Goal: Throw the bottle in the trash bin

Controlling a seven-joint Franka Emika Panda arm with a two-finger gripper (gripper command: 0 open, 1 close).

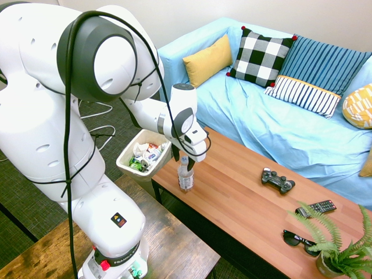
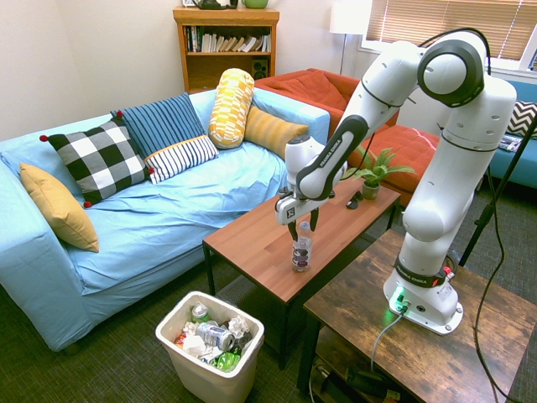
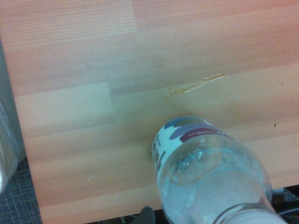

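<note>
The clear bottle [image 1: 185, 177] [image 2: 302, 252] stands upright on the wooden coffee table [image 1: 244, 203] near its end edge. In the wrist view the bottle [image 3: 210, 177] fills the lower right, seen from above. My gripper [image 1: 184, 161] [image 2: 304, 225] hangs over the bottle, open, with a dark finger on each side of its capped top. The cream-white trash bin [image 1: 124, 165] [image 2: 205, 382] sits on the carpet just past that table end. It is partly full of cans and crumpled paper.
Further along the table lie a black game controller [image 1: 278, 179], a remote [image 1: 315, 207], sunglasses [image 1: 299, 239] and a potted fern [image 1: 343, 250]. A light blue sofa [image 1: 273, 128] with several cushions runs along the table's far side.
</note>
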